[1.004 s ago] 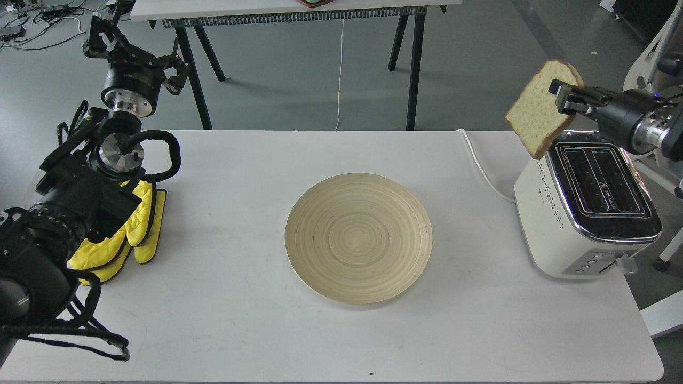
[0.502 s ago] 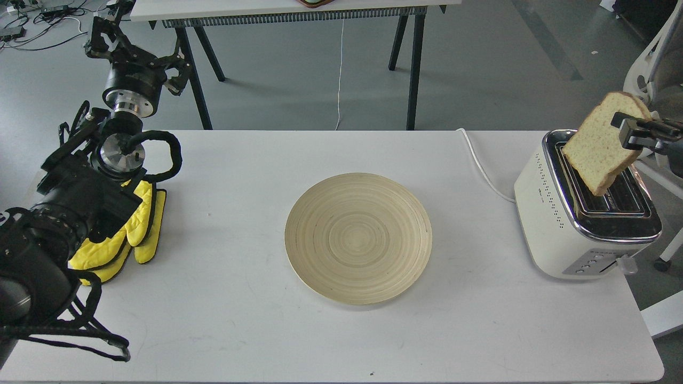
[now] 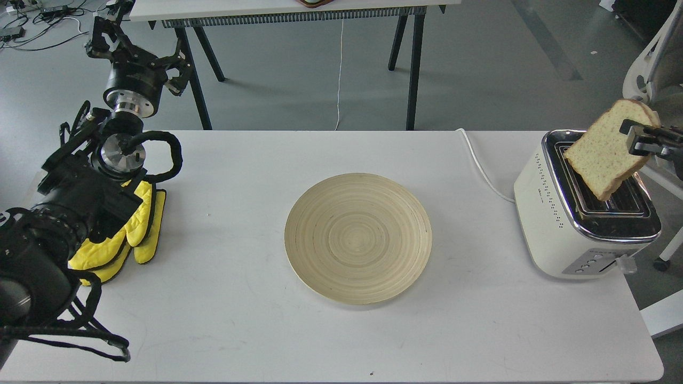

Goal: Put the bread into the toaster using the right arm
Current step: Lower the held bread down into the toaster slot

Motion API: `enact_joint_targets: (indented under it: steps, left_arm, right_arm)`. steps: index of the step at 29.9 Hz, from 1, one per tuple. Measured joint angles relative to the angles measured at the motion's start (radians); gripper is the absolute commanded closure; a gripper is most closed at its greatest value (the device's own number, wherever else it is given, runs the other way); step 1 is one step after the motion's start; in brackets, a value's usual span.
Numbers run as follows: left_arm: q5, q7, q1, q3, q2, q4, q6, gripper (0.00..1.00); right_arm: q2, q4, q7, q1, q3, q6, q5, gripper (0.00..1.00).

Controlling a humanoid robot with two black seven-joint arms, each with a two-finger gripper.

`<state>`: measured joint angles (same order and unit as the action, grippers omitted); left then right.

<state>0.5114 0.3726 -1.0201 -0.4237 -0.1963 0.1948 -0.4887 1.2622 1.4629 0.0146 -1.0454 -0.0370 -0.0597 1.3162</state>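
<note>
1. Table (image 3: 240,330): white top. Its far edge runs behind the plate, its near edge along the bottom of the view, and its right edge falls away just past the toaster.
2. Toaster (image 3: 555,224): cream-white, at 3 o'clock from the plate, close to the table's right edge. Its chrome top faces up with both slots exposed; the lever and buttons face the near side. A white cord (image 3: 483,165) runs from its far-left corner to the table's far edge.
3. Plate (image 3: 358,238): round, pale wood, at table centre. Bare tabletop lies open on all sides of it, widest toward 9 o'clock.
4. Yellow mitts (image 3: 133,234): at 9 o'clock from the plate, near the left edge, partly under the left arm.
5. Right gripper (image 3: 637,140): enters from the right edge of the view, fingers pinching the bread at its domed upper end. Only the tip of the arm is in view.
6. Bread (image 3: 603,154): tilted, dome at 1 o'clock, lower corner at 6 o'clock. It hangs over the toaster's top, above the slots. Whether the lower corner touches the chrome or has entered a slot cannot be told.
7. Left gripper (image 3: 136,50): raised beyond the table's far-left corner, at 10 o'clock from the plate, fingers spread, holding nothing.
</note>
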Motion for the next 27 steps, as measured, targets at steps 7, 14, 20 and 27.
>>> enact_joint_targets:
  steps: [7, 14, 20, 27]
  left_arm:
    - [0.001, 0.0, 0.0, -0.003, 0.0, 0.0, 0.0, 0.0]
    - [0.001, 0.0, 0.0, -0.003, 0.0, 0.0, 0.0, 0.0]
    - [0.001, 0.0, 0.0, -0.002, 0.0, 0.0, 0.0, 0.0]
    - [0.0, 0.0, 0.0, -0.002, 0.0, 0.0, 0.0, 0.0]
  right_arm:
    - [-0.002, -0.001, -0.004, 0.003, 0.0, 0.0, 0.0, 0.97]
    - [-0.013, -0.022, -0.013, 0.007, -0.002, 0.0, -0.001, 0.97]
    - [-0.024, -0.026, -0.013, 0.008, -0.002, -0.003, -0.004, 0.97]
    - [-0.062, -0.026, -0.013, 0.007, -0.006, -0.015, -0.015, 0.97]
